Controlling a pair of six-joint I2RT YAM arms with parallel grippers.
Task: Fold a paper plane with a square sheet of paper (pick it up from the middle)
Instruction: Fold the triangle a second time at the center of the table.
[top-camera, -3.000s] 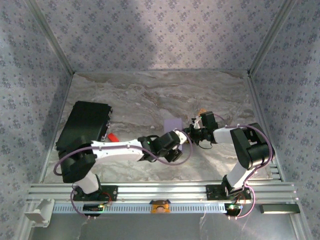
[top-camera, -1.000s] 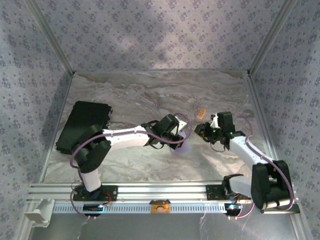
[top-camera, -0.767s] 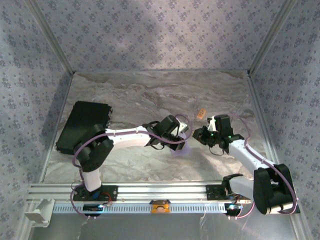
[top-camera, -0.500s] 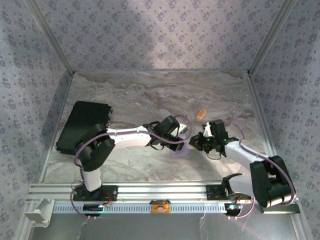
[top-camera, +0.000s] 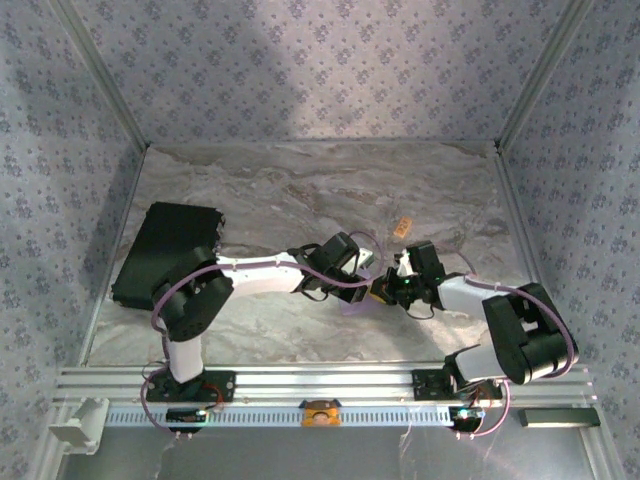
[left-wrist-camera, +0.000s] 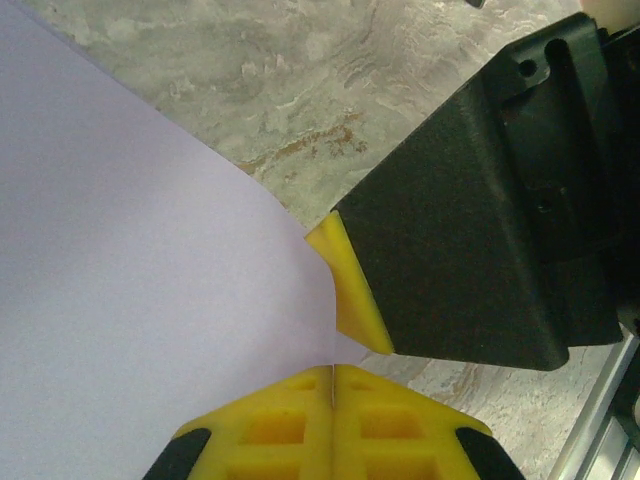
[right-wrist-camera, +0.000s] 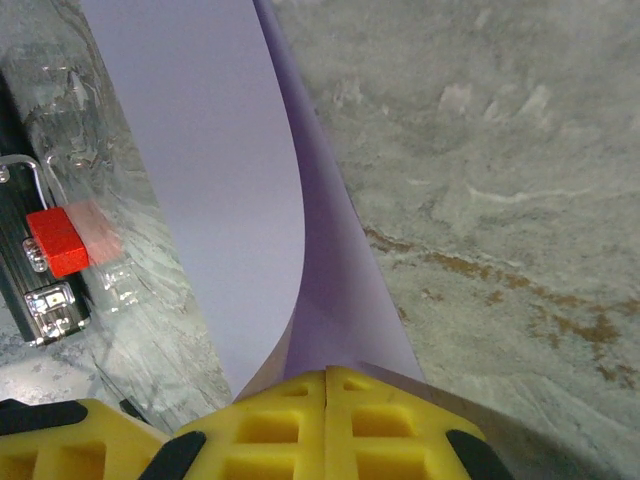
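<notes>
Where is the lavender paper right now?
Near the middle of the table in the top view, the paper is gripped by both the left tool and the right tool.

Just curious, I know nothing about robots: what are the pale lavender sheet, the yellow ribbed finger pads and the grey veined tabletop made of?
Pale lavender sheet: thin matte paper; it curls without cracking.
Yellow finger pads: probably moulded plastic or rubber, dull, with cast recesses.
Grey veined tabletop: looks like marble, possibly a printed laminate; slight sheen.
</notes>
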